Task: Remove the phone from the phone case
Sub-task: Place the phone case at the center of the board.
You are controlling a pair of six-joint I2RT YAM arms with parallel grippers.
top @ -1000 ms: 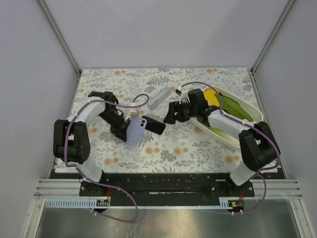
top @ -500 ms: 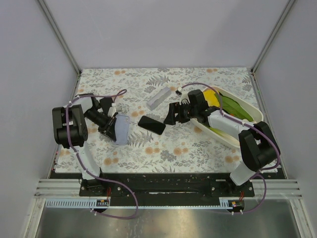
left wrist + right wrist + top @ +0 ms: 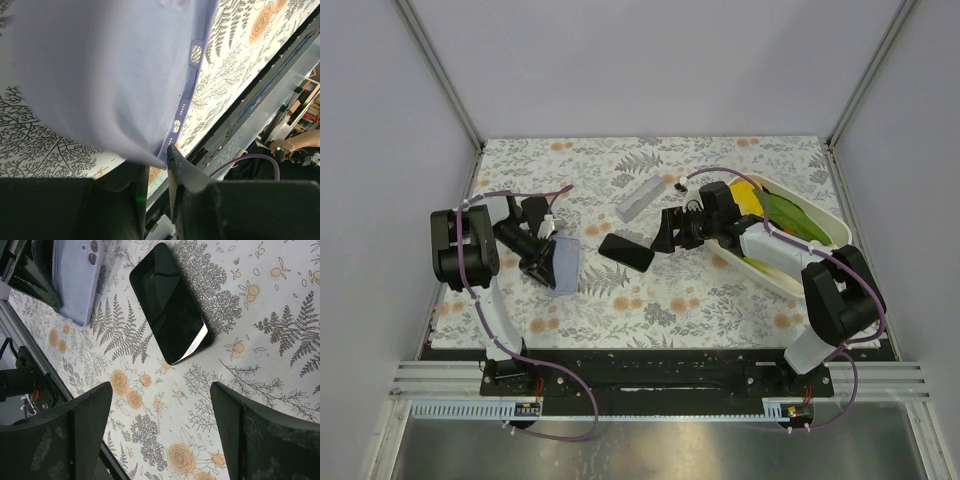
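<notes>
Table (image 3: pixel 710 300) carries the phone (image 3: pixel 626 251), lying flat, bare and screen-up, its long axis slanting from far-left to near-right. Left of the phone and apart from it, the case (image 3: pixel 563 264) hangs pinched by one edge in the clenched left gripper (image 3: pixel 159 162). Just right of the phone hovers the right gripper (image 3: pixel 665 232), jaws spread and empty, on the nearer arm.

quick tally, nothing fancy:
- phone (image 3: pixel 626 251): 1, black
- case (image 3: pixel 563 265): 1, lilac
- block (image 3: pixel 640 198): 1, grey
- tray (image 3: pixel 832 222): 1, white
- inside tray: yellow thing (image 3: pixel 745 192) 1; green things (image 3: pixel 790 212) look like 2, can't swear to it
- cloth (image 3: pixel 720 300): 1, floral
- arms: 2, left arm (image 3: pixel 470 250) plus right arm (image 3: pixel 790 255)
- grippers: 2, left gripper (image 3: pixel 545 264) and right gripper (image 3: pixel 662 232), two fingers each
- purple cables: 2, left cable (image 3: pixel 520 193), right cable (image 3: pixel 720 170)
</notes>
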